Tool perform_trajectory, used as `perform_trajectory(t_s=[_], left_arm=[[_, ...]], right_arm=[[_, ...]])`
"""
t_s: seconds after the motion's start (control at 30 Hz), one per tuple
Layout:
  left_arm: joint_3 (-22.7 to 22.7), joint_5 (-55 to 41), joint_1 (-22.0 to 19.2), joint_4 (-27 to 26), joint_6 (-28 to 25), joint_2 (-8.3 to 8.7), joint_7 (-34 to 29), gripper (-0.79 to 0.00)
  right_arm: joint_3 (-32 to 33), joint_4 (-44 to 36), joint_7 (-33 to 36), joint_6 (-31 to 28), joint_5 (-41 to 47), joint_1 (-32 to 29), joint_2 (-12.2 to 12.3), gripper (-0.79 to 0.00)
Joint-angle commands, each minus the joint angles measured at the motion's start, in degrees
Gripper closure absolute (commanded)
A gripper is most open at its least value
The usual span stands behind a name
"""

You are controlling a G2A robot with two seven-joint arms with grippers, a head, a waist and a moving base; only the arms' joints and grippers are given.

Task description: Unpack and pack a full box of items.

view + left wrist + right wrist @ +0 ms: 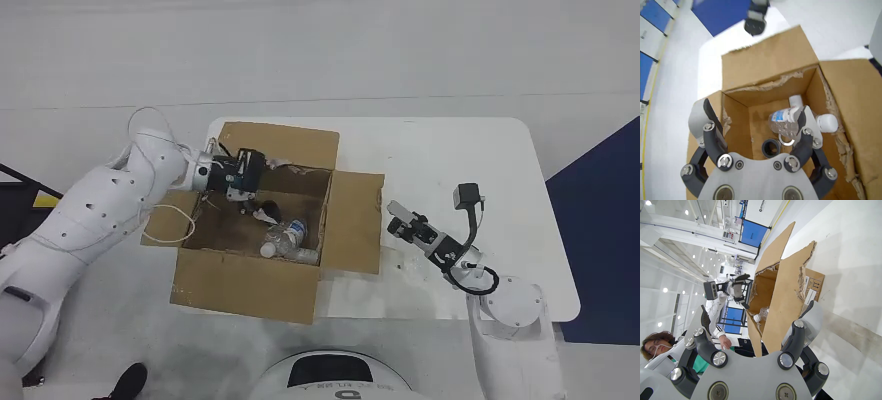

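A brown cardboard box stands open at the left end of the white bench. Its 4 flaps are splayed outward, and the left flap hangs past the bench's left edge. The torn inner edges of the box are ragged.

The left claw hangs over the box's left wall near the far corner. Its jaws are wide and hold nothing; 1 finger is over the far flap and the other above the inside.

On the box floor a clear plastic bottle lies on its side toward the right wall. A round white cap and a white tube-shaped piece lie right against it; what they belong to cannot be told. Nearer the middle of the floor a black hollow cylinder lies just beside a thin metal ring.

The right claw is above bare bench just beside the box's right flap. Its jaws are also wide and empty, pointing toward the box.
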Motion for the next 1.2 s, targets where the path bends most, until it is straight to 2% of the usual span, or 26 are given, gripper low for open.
perform_trajectory(t_s=[0.0,0.13,0.23,0.37,0.53,0.63,0.8,1.03,1.17], left_arm=[[-2.72,-1.85,0.98,-0.37,0.73,1.25,1.33,-0.785],[-7.17,-2.86,4.39,-0.91,2.40,4.21,3.00,-0.785],[-10.47,-2.91,8.11,0.78,5.00,6.66,5.61,-0.785],[-13.72,-3.97,13.44,5.56,8.49,9.42,9.09,-0.785],[-16.32,-5.42,17.61,12.82,12.46,11.40,13.06,-0.785],[-17.21,-7.04,19.21,16.58,14.04,11.93,14.65,-0.785],[-17.65,-10.50,20.90,20.53,14.84,11.89,15.44,-0.785],[-17.21,-13.62,21.62,27.87,14.57,10.53,15.17,-0.785],[-16.47,-14.76,21.31,31.86,13.65,9.35,14.25,-0.785]], right_arm=[[0.00,0.00,0.00,0.00,0.00,0.00,0.00,-0.785],[0.00,0.00,0.00,0.00,0.00,0.00,0.00,-0.785],[0.00,0.00,0.00,0.00,0.00,0.00,0.00,-0.785],[0.00,0.00,0.00,0.00,0.00,0.00,0.00,-0.785],[0.00,0.00,0.00,0.00,0.00,0.00,0.00,-0.785],[0.00,0.00,0.00,0.00,0.00,0.00,0.00,-0.785],[-0.98,1.37,-0.92,1.49,-0.85,0.63,0.09,-0.785],[-5.49,3.52,2.24,7.23,-3.74,4.92,0.78,-0.785],[-7.32,3.61,3.27,6.06,-0.97,6.09,1.01,-0.785]])
